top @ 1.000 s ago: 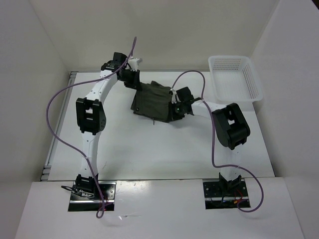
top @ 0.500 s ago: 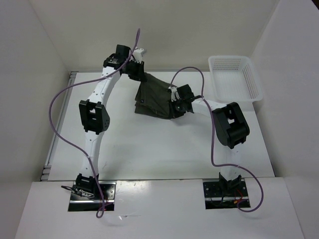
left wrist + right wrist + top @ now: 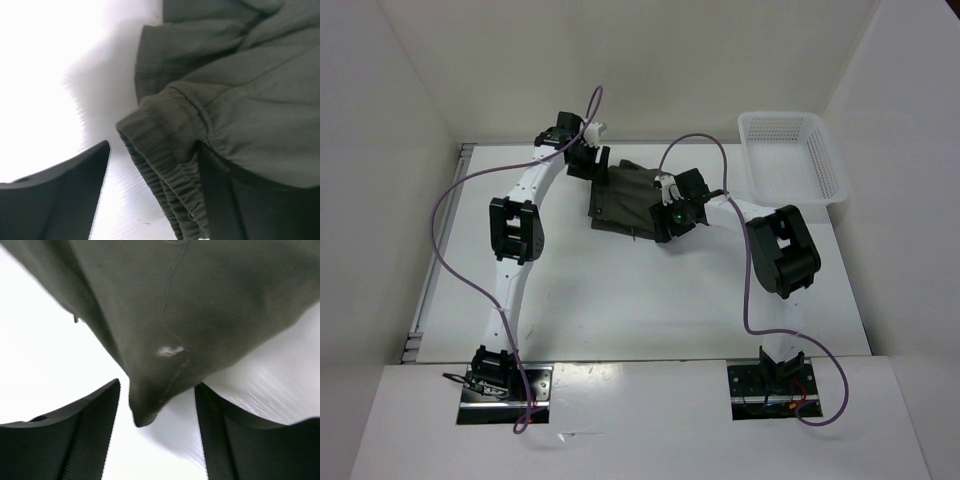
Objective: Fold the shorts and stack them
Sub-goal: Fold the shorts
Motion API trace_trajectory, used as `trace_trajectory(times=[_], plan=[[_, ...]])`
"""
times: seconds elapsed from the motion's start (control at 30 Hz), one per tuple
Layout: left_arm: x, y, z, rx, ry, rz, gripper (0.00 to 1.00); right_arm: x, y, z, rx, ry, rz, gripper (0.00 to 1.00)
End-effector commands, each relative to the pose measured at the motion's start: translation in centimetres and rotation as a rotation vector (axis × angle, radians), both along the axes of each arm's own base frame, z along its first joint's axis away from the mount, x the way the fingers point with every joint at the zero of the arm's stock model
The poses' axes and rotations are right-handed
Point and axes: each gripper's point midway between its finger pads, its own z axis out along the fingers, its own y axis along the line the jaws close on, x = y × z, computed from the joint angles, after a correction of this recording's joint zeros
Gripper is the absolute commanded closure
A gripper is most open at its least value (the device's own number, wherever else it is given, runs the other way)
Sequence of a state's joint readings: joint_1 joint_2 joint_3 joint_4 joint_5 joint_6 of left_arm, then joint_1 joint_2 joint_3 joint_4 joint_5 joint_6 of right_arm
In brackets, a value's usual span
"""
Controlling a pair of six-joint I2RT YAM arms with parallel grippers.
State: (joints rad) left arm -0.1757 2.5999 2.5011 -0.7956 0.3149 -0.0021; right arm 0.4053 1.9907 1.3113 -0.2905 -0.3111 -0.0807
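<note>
The dark olive shorts (image 3: 625,198) lie in a folded, wrinkly heap at the back middle of the table. My left gripper (image 3: 592,165) is at their far left edge and stands open. In the left wrist view the elastic waistband (image 3: 165,145) sits between the spread fingers (image 3: 70,195), resting against the right one, and is not pinched. My right gripper (image 3: 665,213) is at the shorts' right side, also open. In the right wrist view a pointed corner of the shorts (image 3: 150,400) hangs loose between its fingers (image 3: 250,445), touching neither.
A white mesh basket (image 3: 790,155) stands at the back right corner, with nothing seen in it. White walls close in the table on the left, back and right. Purple cables loop over both arms.
Both grippers have gone from shut on the shorts to open and let the cloth go. The shorts, spread wider and held up half a second ago, have settled into a smaller heap.
</note>
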Motion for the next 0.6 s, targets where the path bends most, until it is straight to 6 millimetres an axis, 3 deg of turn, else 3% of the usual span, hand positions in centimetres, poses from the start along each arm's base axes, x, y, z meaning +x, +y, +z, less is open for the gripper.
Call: trace_trajectory(times=[0.0, 0.03, 0.1, 0.13, 0.17, 0.2, 0.23, 0.27, 0.43, 0.47, 0.5, 0.57], plan=[[1.7, 0.9, 3.9, -0.001, -0.109, 0.024, 0.2, 0.2, -0.1, 2.1, -0.002, -0.045, 0.071, 0.32], [1.7, 0.9, 4.5, -0.003, -0.118, 0.024, 0.1, -0.1, -0.3, 2.6, -0.011, -0.046, 0.083, 0.28], [1.6, 1.4, 6.9, -0.015, -0.154, 0.029, 0.02, -0.8, -0.2, 3.2, -0.007, -0.049, 0.134, 0.25], [1.4, 2.0, 7.0, -0.013, -0.146, 0.038, 0.0, -1.1, -0.2, 4.3, -0.001, -0.053, 0.147, 0.24], [0.6, 1.7, 9.1, -0.034, -0.163, 0.024, 0.0, -1.2, -0.4, 4.7, 0.007, -0.055, 0.153, 0.22], [0.4, 2.5, 9.7, -0.033, -0.165, 0.036, 0.0, -1.0, -0.5, 6.4, 0.037, -0.076, 0.154, 0.22], [-0.7, 3.2, 8.6, -0.039, -0.118, 0.04, 0.0, -1.3, -0.9, 6.9, 0.045, -0.069, 0.152, 0.21], [-1.7, 3.0, 10.2, -0.053, -0.129, 0.029, 0.0, -1.0, -1.4, 7.9, 0.049, -0.083, 0.138, 0.21], [-6.8, 4.1, 8.0, -0.071, 0.008, 0.03, 0.0, -0.8, -3.7, 12.2, 0.057, -0.161, 0.118, 0.2], [-7.5, 4.0, 9.1, -0.08, -0.01, 0.024, 0.0, -0.6, -4.2, 12.8, 0.059, -0.174, 0.105, 0.2], [-9.1, 4.0, 7.3, -0.086, 0.041, 0.018, 0.0, 0.1, -5.4, 13.7, 0.051, -0.2, 0.073, 0.2], [-10.4, 3.7, 8.0, -0.11, 0.019, 0.002, 0.0, 0.2, -6.6, 14.6, 0.04, -0.228, 0.04, 0.2]])
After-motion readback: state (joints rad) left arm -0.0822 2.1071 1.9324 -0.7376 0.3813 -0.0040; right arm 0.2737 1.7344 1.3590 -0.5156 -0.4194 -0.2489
